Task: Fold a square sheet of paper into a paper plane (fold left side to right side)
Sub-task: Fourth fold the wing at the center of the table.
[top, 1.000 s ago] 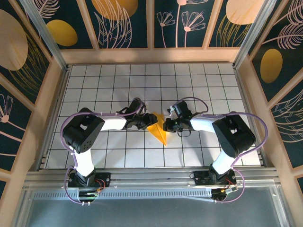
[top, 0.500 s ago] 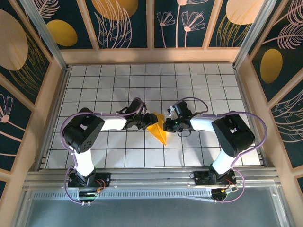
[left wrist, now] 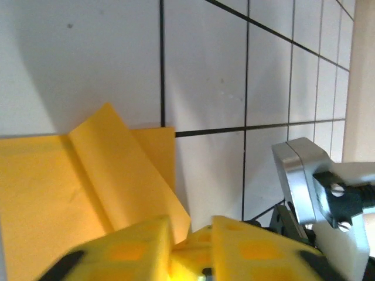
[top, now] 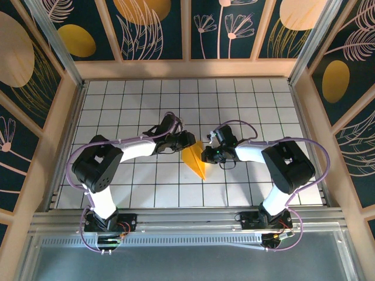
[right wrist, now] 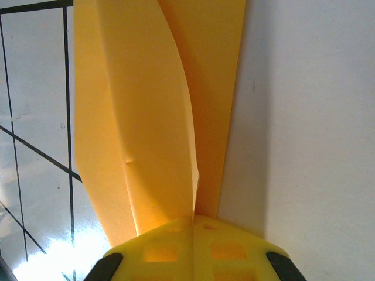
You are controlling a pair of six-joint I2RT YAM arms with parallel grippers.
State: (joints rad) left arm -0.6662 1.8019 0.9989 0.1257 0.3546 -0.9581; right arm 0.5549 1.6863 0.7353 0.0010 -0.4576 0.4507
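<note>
The paper (top: 196, 161) lies near the middle of the white gridded worktop (top: 246, 105), folded to a narrow wedge with its point toward the near edge and its wide end away from the arms, between the two hands. The left arm rises from its base at the near left, bends at a bulky black elbow, and stretches its pale forearm rightward and slightly away. This sets the left hand (top: 188, 142) at the paper's far left corner. The right arm mirrors it from the near right, elbow out to the side and forearm reaching leftward, with the right hand (top: 205, 156) against the paper's right edge, about halfway along. The two hands face each other across the wide end, near but apart. In the left wrist view the yellow fingers (left wrist: 126, 252) stand close together with a narrow gap. A raised flap of the paper slopes down so that its lower corner reaches that gap, while the rest of the sheet lies flat to the left. I cannot tell whether that corner is pinched or merely sits between the fingers. In the right wrist view the fingers (right wrist: 234, 249) are clenched tight, meeting in a single seam. The paper's long folded layers run straight down into that seam, so this hand grasps the paper at its edge.
</note>
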